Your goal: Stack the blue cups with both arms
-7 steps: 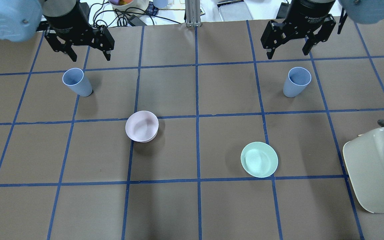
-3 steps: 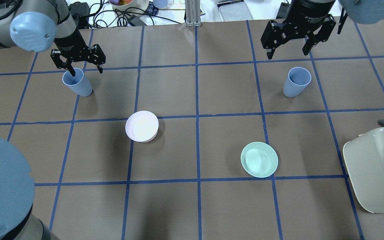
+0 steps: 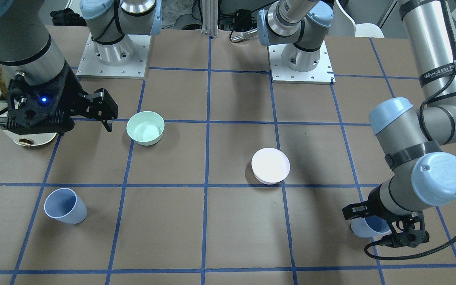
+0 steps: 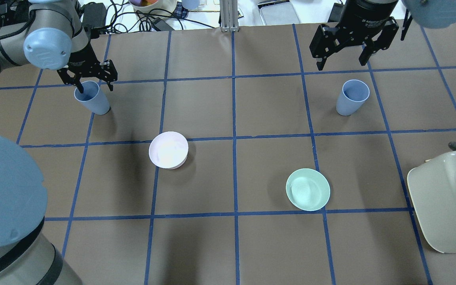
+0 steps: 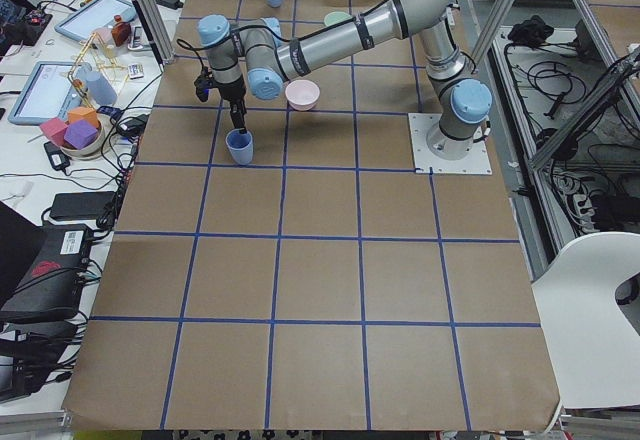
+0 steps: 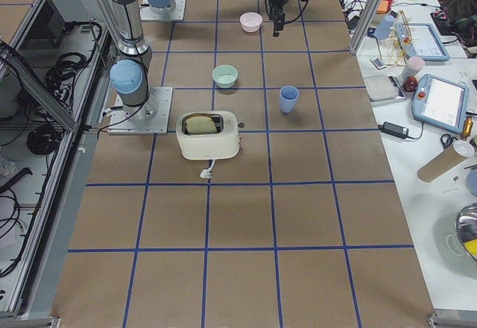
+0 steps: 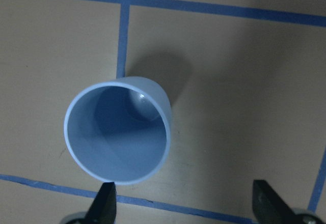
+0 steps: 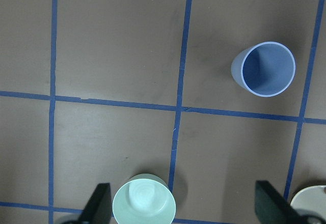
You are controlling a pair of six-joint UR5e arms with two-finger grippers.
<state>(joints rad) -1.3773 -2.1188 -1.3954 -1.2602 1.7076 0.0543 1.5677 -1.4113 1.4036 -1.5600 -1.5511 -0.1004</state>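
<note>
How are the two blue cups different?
The left cup has the left hand, open, low over its rim; the right cup stands well clear of the open right hand. The left cup sits nearer the pink bowl, the right nearer the green bowl. Both upright, empty.

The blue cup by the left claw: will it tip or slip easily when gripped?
Probably light: the blue cup looks thin, plastic and empty. It may tip if nudged, since it tapers to a narrow base. Its glossy wall could slip.
</note>
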